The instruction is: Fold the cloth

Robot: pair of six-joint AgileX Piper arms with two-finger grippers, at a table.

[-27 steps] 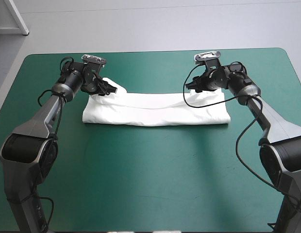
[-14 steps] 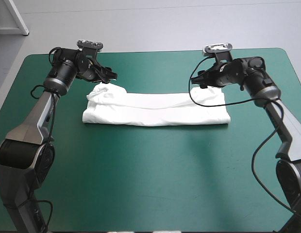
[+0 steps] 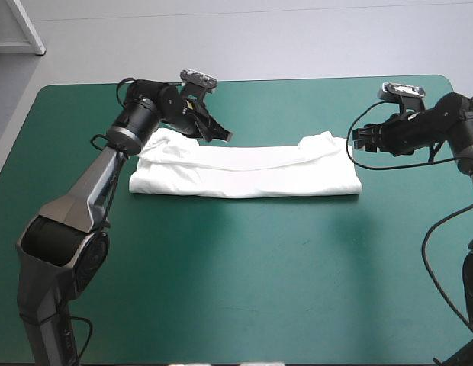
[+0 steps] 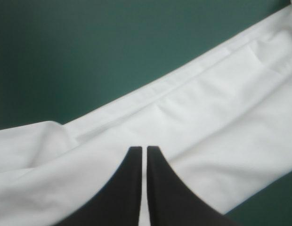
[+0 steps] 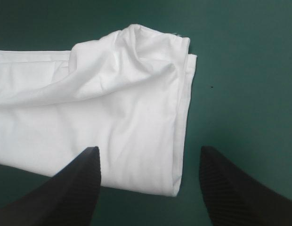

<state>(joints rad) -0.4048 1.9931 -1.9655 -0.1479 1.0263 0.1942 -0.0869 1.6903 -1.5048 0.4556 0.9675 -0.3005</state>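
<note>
The T-shirt [image 3: 244, 171] lies as a long folded band on the far half of the teal-green table [image 3: 244, 290], with its long axis going from left to right. The right gripper [image 3: 357, 142] is just beyond the right end, its black fingers wide apart and empty, the short edge ahead between them. The left gripper [image 3: 221, 136] hovers over the far long edge toward the left end, fingers together, holding nothing. I judge the right arm better placed.

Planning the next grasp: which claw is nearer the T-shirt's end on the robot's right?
Right. The right claw, open, sits just off that end of the T-shirt; the left claw, shut, is over its far edge near the middle.
</note>
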